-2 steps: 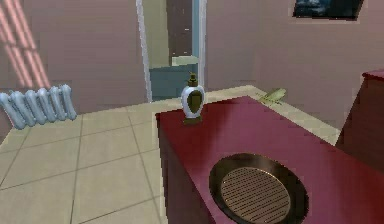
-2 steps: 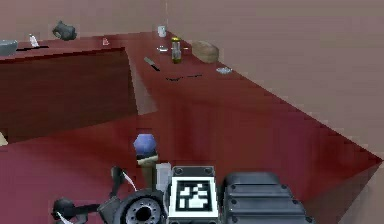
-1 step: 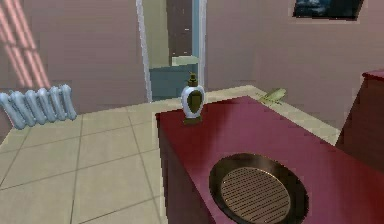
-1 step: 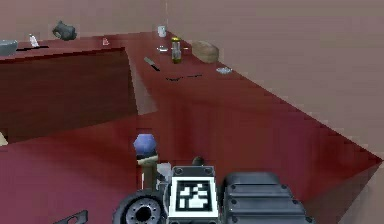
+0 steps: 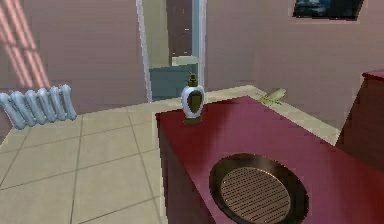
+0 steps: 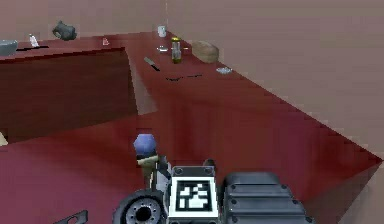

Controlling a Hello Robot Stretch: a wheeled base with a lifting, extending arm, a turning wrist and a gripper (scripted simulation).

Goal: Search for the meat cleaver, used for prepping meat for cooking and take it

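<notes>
Gripper (image 6: 135, 210) sat at 6 o'clock of arm side view, over dark red counter (image 6: 250, 130). Blue-capped bottle (image 6: 146, 148) stood just at its 12 o'clock, so we could not tell its grip or whether it held anything. Small dark things (image 6: 152, 62) lay far off at 12 o'clock; we could not tell which was cleaver

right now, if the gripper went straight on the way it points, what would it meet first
Most likely the small blue-topped object standing on the dark red countertop just ahead of the gripper. Depth is unclear there, so it may pass beside it; beyond lies bare countertop.
</notes>
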